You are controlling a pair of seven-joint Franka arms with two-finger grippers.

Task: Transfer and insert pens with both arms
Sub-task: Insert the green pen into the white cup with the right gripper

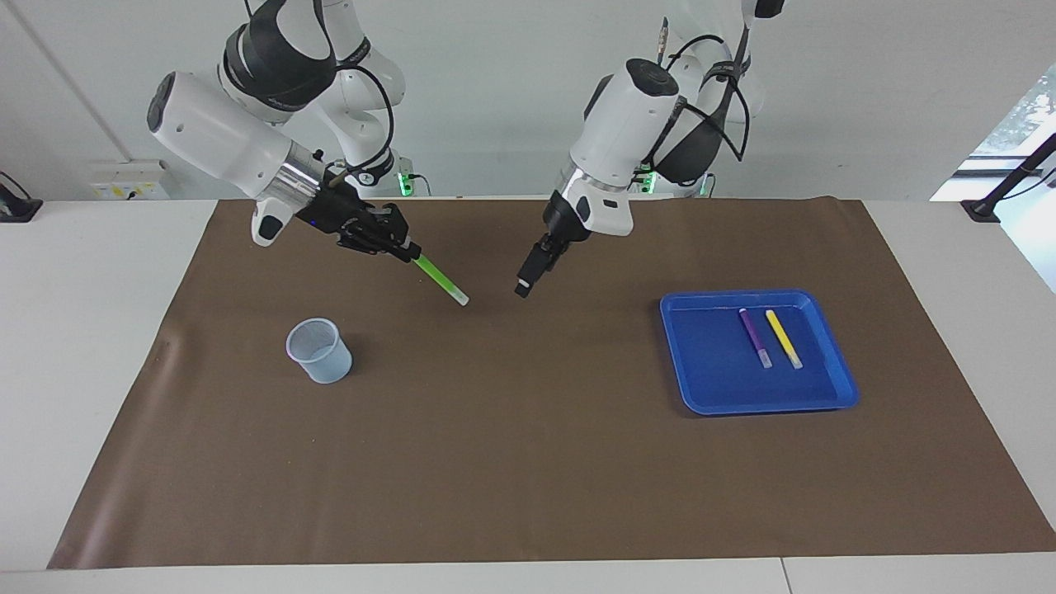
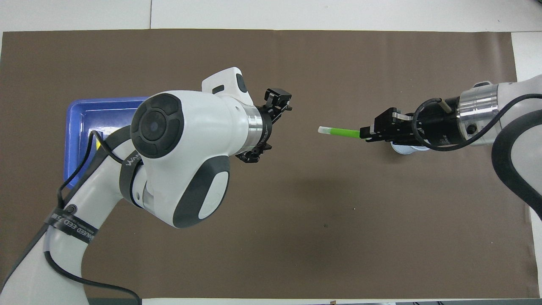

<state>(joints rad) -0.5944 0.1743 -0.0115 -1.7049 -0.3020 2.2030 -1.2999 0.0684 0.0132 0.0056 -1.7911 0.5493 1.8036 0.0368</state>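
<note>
Upper left of the facing frame, the right claw (image 1: 406,247) grips the green pen (image 1: 440,280), while the left claw (image 1: 528,279) hangs spread and empty at upper centre.

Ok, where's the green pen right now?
The green pen is clamped in the right gripper, up over the brown mat toward the right arm's end, above the plastic cup.

Matt brown paper sheet (image 1: 528,462) over a smooth white table (image 1: 82,346). Glossy blue plastic tray (image 1: 835,355), light glinting off its floor. Pale plastic cup (image 1: 318,350), smooth and translucent. Smooth plastic green pen (image 1: 439,279) between the jaws. Glossy white arm shells, brushed-metal wrist rings.
</note>
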